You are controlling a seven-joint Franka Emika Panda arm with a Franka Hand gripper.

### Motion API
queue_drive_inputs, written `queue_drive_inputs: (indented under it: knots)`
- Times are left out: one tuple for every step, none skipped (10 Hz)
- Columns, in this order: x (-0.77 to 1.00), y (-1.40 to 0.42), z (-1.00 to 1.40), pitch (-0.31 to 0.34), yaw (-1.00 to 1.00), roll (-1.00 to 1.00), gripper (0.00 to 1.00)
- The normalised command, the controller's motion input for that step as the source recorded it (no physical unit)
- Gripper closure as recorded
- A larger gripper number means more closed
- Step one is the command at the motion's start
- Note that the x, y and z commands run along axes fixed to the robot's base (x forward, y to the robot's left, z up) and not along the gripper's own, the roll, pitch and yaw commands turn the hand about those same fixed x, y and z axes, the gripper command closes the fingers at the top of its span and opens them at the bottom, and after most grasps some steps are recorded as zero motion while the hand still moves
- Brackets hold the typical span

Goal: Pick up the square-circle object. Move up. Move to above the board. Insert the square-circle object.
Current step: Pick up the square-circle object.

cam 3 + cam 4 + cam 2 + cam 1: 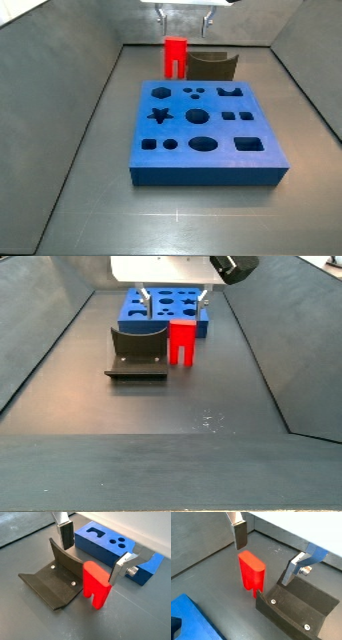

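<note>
Two fingers (65, 536) spread open, my gripper (271, 552) above the upright red peg (252, 571) beside the fixture (53, 582), not yet low enough to pinch it.

Above the smooth matt red plastic square-circle object (95, 584), the parted pincer (93, 548) shows brushed silver metal fingers (123, 566).

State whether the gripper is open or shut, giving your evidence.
Open. In both wrist views the gripper has its fingers spread above the square-circle object, touching nothing.
</note>
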Motion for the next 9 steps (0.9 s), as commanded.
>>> queue_drive_inputs:
  knots:
    - [-0.04, 0.00, -0.09, 0.000, 0.00, 0.03, 0.00]
    - [-0.10, 0.00, -0.27, 0.000, 0.00, 0.04, 0.00]
    - [-0.07, 0.00, -0.23, 0.000, 0.00, 0.03, 0.00]
    - [-0.06, 0.00, -0.21, 0.000, 0.00, 0.03, 0.00]
    - [-0.04, 0.00, -0.19, 0.000, 0.00, 0.02, 0.00]
    - [0.00, 0.00, -0.19, 0.000, 0.00, 0.01, 0.00]
    - [0.00, 0.03, -0.21, 0.000, 0.00, 0.00, 0.00]
    - [0.00, 0.11, -0.28, 0.000, 0.00, 0.00, 0.00]
    - [-0.03, 0.16, -0.30, 0.000, 0.03, 0.00, 0.00]
